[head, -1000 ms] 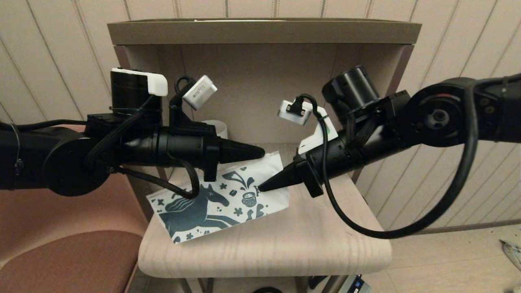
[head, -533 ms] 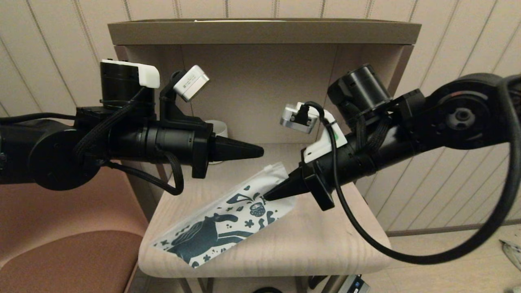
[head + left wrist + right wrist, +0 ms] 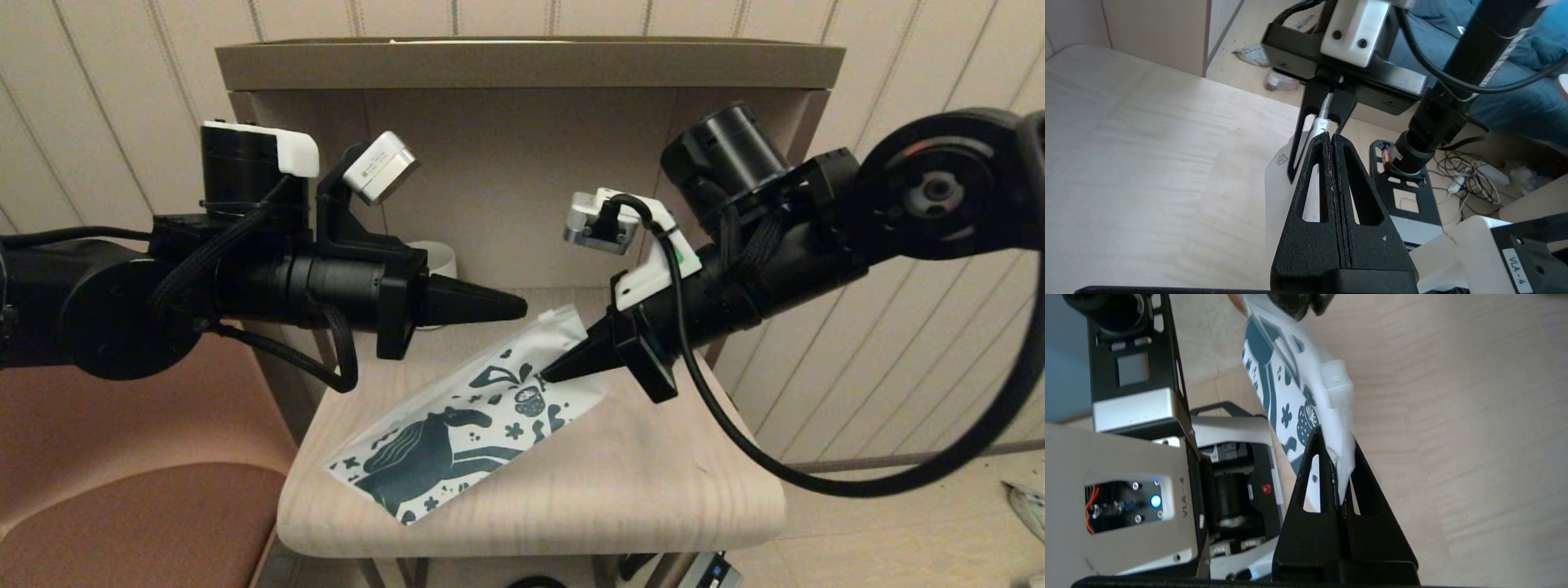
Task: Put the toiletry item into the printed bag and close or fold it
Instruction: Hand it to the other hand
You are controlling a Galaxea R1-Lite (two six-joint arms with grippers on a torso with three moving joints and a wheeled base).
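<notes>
The bag (image 3: pixel 473 420) has shifted a little since a moment ago, the right gripper (image 3: pixel 545 376) clamped on it above the tabletop (image 3: pixel 653 490). The left gripper (image 3: pixel 522 308) hovers, jaws together. Thin, floppy film; best pinched by an edge.

We count one printed bag (image 3: pixel 473 412), one wooden table (image 3: pixel 612 490) and one white mug (image 3: pixel 439 260). We count two grippers: left gripper (image 3: pixel 522 308), right gripper (image 3: pixel 545 377).

My left arm (image 3: pixel 245 278) hides most of a white mug (image 3: pixel 437 257) behind it. My right gripper (image 3: pixel 1337 447) covers part of the printed bag (image 3: pixel 1290 388), whose far end is in full view.
</notes>
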